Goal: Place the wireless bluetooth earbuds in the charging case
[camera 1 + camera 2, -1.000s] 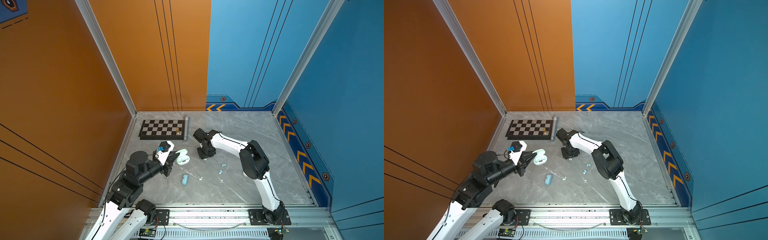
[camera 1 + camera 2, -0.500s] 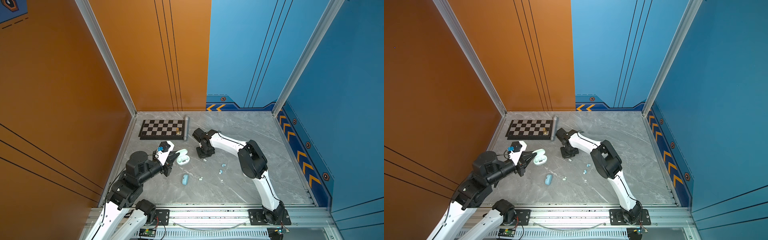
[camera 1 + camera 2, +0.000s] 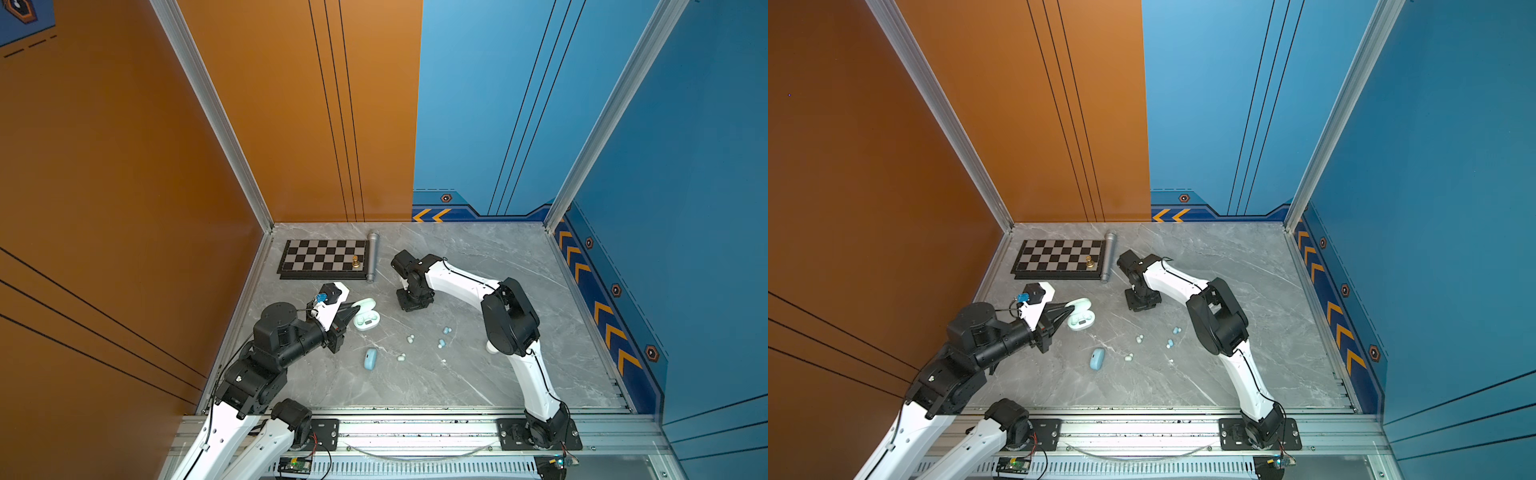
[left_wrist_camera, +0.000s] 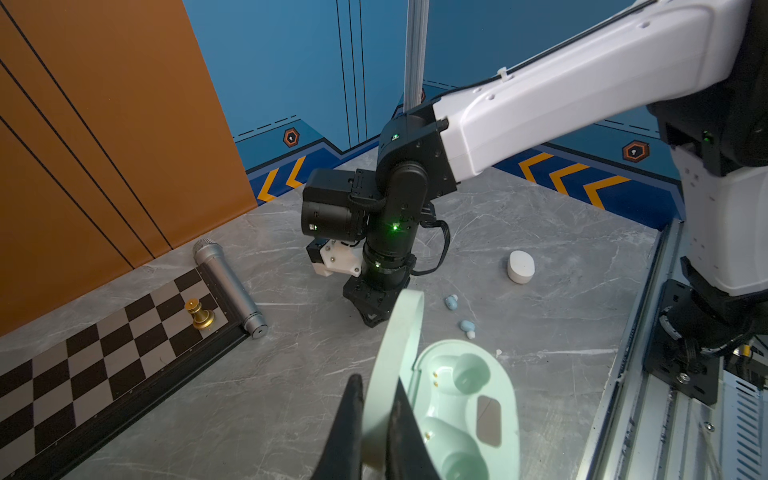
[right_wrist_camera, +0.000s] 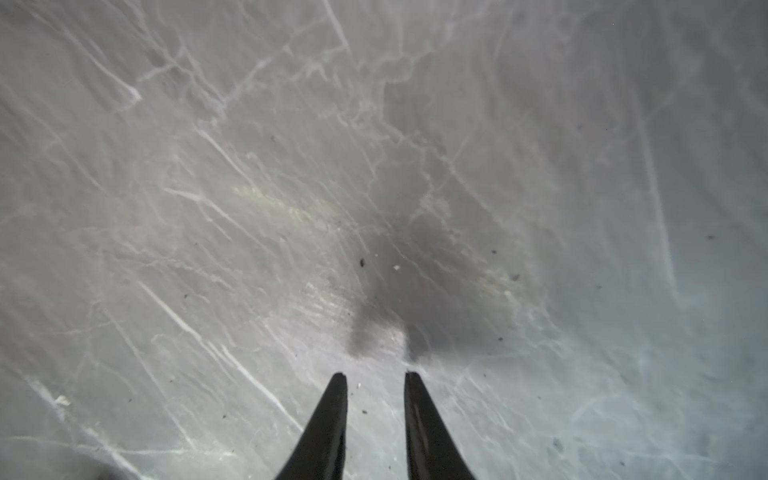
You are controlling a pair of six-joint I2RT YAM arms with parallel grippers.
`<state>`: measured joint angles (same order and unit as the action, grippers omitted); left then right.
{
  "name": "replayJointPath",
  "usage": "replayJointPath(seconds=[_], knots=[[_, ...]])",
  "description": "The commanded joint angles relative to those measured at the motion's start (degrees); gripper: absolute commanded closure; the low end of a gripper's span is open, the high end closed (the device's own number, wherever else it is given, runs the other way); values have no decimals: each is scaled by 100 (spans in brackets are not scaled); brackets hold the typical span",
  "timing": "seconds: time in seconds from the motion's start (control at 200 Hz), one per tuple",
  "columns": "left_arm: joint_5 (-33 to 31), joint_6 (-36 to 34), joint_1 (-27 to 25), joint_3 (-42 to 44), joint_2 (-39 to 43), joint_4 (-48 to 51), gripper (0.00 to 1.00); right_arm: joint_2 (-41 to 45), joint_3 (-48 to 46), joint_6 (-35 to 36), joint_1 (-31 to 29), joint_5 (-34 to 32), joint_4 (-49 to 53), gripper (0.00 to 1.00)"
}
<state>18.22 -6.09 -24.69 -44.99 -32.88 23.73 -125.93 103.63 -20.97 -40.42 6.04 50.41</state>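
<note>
The mint charging case (image 4: 469,399) lies open at the left-middle of the table (image 3: 478,386), and both its sockets show empty. My left gripper (image 4: 377,384) is shut on its raised lid (image 4: 399,332); in both top views its tips (image 3: 356,310) (image 3: 1072,310) meet that case (image 3: 366,321) (image 3: 1081,320). The earbuds lie loose to the right: two mint ones (image 3: 410,338) (image 3: 401,356) and two pale blue ones (image 3: 446,330) (image 3: 441,343). My right gripper (image 5: 376,374) points down at bare table behind them (image 3: 411,306), open and holding nothing.
A shut pale blue case (image 3: 370,358) lies in front of the mint case. A white case (image 4: 520,267) sits by the right arm's elbow (image 3: 509,322). At the back left are a chessboard (image 3: 324,259) with a gold pawn (image 3: 355,262) and a grey microphone (image 3: 372,255).
The left gripper keeps its hold on the lid and the case has not moved. The right arm has only wavered slightly over the same spot.
</note>
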Motion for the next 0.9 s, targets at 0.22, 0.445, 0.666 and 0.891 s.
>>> replayJointPath(seconds=[0.22,0.445,0.666,0.891], knots=[[55,29,44,51,74,-158,100,1616,-1272,-147,-124,710,158,63],[117,35,50,64,68,-210,100,1852,-1750,-701,-718,823,188,59],[137,68,49,71,125,-204,100,1431,-1774,-908,-993,757,252,54],[132,55,51,37,155,-225,100,809,-1342,-964,-1012,415,634,56]])
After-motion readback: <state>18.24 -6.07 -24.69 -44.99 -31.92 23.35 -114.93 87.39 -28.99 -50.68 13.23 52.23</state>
